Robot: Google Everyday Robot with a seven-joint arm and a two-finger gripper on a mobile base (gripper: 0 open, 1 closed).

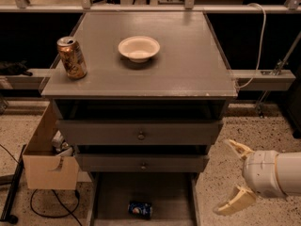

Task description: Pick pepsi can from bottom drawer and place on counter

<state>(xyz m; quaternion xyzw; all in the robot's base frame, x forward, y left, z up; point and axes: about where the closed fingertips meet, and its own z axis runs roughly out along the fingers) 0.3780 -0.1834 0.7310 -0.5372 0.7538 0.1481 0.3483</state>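
The pepsi can [140, 209] lies on its side on the floor of the open bottom drawer [113, 194], near the front edge. The grey counter [188, 55] tops the cabinet. My gripper [229, 177] is at the lower right, beside the cabinet, right of the drawer and a little above the can's level. Its two cream fingers are spread wide apart and hold nothing.
A gold-brown can [72, 57] stands at the counter's left edge. A white bowl [138, 48] sits near the counter's middle back. Two knobbed drawers [140, 134] are above the bottom one. A cardboard box [48, 159] stands left of the cabinet, with cables on the floor.
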